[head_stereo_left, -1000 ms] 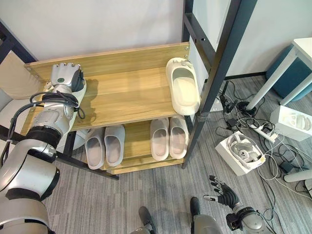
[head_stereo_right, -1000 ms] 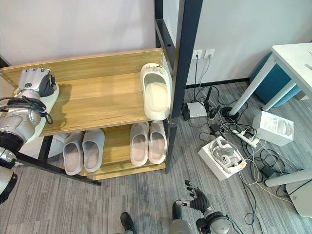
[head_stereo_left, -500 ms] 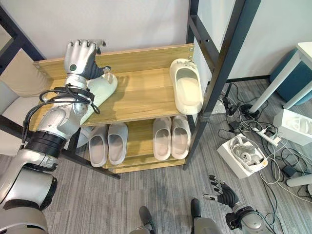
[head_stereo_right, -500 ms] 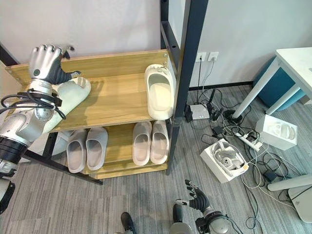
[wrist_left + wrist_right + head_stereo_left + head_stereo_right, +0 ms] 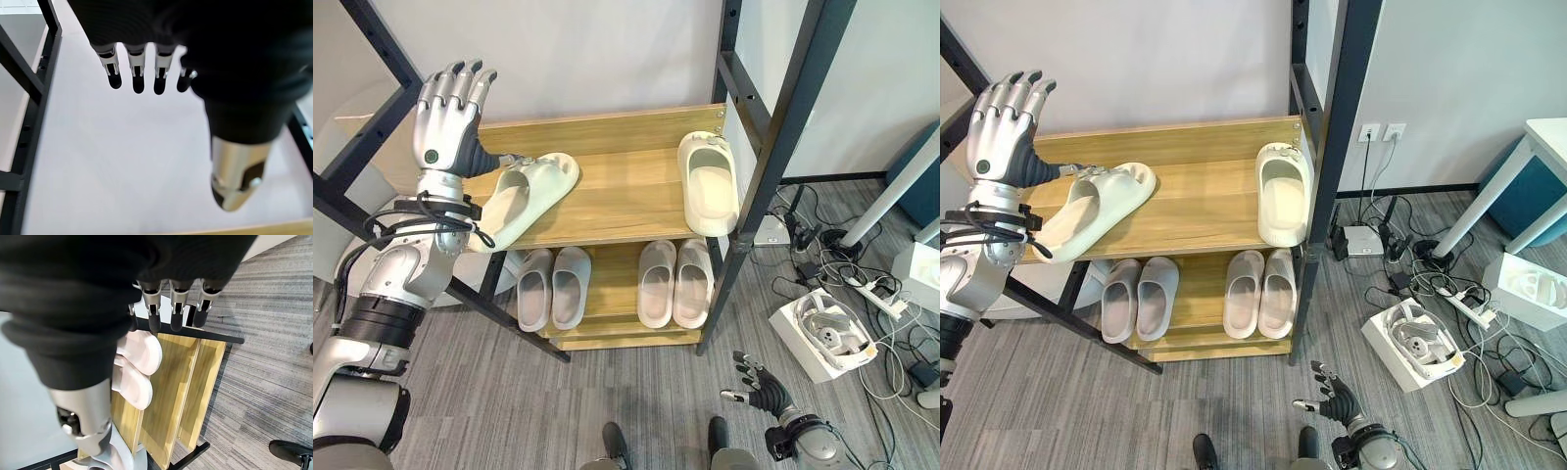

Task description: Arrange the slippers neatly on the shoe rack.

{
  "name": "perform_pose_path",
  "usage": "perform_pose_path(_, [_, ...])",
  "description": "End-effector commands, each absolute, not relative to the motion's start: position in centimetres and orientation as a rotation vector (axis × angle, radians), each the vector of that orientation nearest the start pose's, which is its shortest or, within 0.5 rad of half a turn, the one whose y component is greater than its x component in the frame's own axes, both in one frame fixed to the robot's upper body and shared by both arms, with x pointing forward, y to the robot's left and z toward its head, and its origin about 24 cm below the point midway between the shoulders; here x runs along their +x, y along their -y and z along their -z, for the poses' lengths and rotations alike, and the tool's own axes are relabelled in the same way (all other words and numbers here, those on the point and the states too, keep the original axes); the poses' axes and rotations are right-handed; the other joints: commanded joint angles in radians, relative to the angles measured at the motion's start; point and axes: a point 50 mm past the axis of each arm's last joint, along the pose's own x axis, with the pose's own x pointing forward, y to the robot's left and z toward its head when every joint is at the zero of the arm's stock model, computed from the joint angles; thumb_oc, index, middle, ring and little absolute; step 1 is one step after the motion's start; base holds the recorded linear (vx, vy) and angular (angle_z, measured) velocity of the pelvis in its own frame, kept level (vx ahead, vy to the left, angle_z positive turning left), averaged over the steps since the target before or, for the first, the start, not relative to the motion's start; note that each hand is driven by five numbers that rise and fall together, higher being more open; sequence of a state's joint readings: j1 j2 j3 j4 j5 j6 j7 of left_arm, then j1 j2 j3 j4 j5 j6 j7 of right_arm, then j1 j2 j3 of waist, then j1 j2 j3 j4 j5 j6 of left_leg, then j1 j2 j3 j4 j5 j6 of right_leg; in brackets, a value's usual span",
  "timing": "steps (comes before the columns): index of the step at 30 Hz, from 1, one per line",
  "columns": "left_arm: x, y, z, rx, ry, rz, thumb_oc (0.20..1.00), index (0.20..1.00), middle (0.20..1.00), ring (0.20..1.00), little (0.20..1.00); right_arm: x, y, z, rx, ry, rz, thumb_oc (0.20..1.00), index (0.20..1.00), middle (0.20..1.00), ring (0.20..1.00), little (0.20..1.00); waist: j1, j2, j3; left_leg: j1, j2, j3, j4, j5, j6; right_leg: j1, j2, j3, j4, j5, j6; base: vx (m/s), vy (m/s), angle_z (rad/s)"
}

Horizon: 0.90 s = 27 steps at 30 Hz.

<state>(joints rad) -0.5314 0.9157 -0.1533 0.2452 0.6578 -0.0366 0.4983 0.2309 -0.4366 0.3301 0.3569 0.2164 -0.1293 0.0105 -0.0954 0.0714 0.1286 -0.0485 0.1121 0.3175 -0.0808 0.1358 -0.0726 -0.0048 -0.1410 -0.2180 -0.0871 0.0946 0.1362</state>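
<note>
slippers: one cream slipper lay askew on the shoe rack upper shelf beside the raised, spread left hand, right hand spread low.

Head stereo pair looks down, sharing shoe rack; wrist cameras close along fingers.

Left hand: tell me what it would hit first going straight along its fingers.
Probably the white wall. The left hand is open, fingers pointing up and back above the shelf; depth is hard to judge.
</note>
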Motion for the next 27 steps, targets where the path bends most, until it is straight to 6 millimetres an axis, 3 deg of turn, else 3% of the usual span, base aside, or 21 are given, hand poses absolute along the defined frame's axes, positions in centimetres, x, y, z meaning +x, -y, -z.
perform_pose_path(1, [30.7,-29.3,-26.8,1.544,0.714,-0.637,1.0,1.0,1.0,1.0,1.0,16.7,19.0,6.5,-0.176,-0.455,-0.199,1.0,1.0,1.0,1.0,1.0,0.012,-0.062,-0.018,0.09,-0.004,-0.017,-0.006,-0.13,-0.041,0.001,-0.044,-0.04,0.006,-0.062,0.084,0.0,0.0,0.0])
perform_pose_path(8, [29.3,-30.1,-24.5,1.51,0.665,-0.602,1.0,1.0,1.0,1.0,1.0,16.3,19.2,6.9,-0.172,-0.471,-0.178,1.0,1.0,1.0,1.0,1.0,0.022,-0.06,-0.02,0.097,0.005,-0.021,-0.006,-0.127,-0.044,0.012,-0.036,-0.045,0.004,-0.069,0.076,0.0,-0.005,0.0])
perform_pose_path(15, [29.9,-29.7,-22.6,1.457,0.617,-0.56,1.0,1.0,1.0,1.0,1.0,16.0,19.4,6.9,-0.185,-0.479,-0.18,1.0,1.0,1.0,1.0,1.0,0.011,-0.063,-0.021,0.099,0.008,-0.023,-0.006,-0.129,-0.045,0.016,-0.032,-0.045,0.003,-0.071,0.073,0.01,-0.001,0.01])
perform_pose_path(27, [33.0,-29.3,-23.7,1.546,0.559,-0.589,1.0,1.0,1.0,1.0,1.0,15.8,20.2,6.4,-0.197,-0.465,-0.152,1.0,1.0,1.0,1.0,1.0,-0.022,-0.065,-0.011,0.093,0.003,-0.002,-0.006,-0.135,-0.041,-0.01,-0.033,-0.023,0.005,-0.062,0.085,0.0,0.005,-0.03])
